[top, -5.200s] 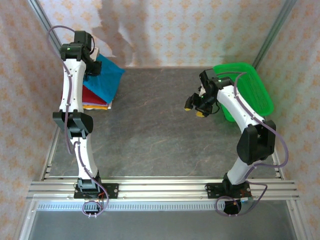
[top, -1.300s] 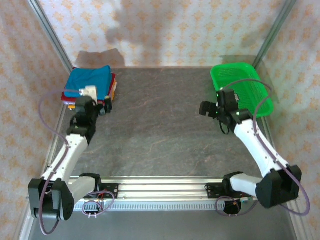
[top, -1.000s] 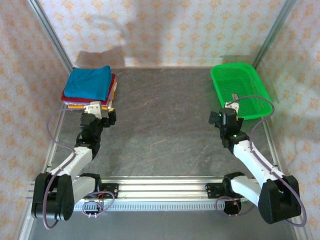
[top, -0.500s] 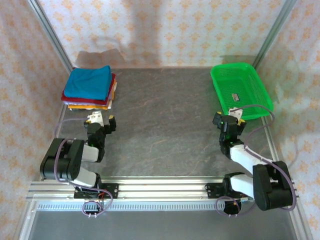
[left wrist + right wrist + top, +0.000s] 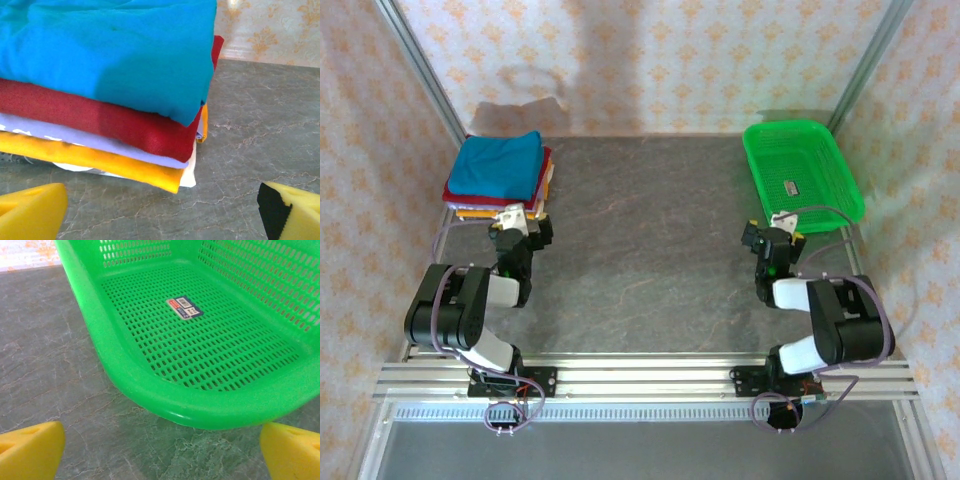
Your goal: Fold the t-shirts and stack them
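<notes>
In my left wrist view the stack runs teal-blue t-shirt on top, then dark red t-shirt, a pale lilac layer and an orange-yellow t-shirt. In my right wrist view the basket is bright green with mesh holes and a blue-and-white sticker. Overhead, I see a grey table with pale veins and cream walls with an orange floral print.

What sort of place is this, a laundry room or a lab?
Most likely a robot lab work cell staged for laundry folding: a left arm and right arm bolted to an aluminium rail at a grey table, patterned panels walling it in, a stack of folded t-shirts and a green basket.
</notes>
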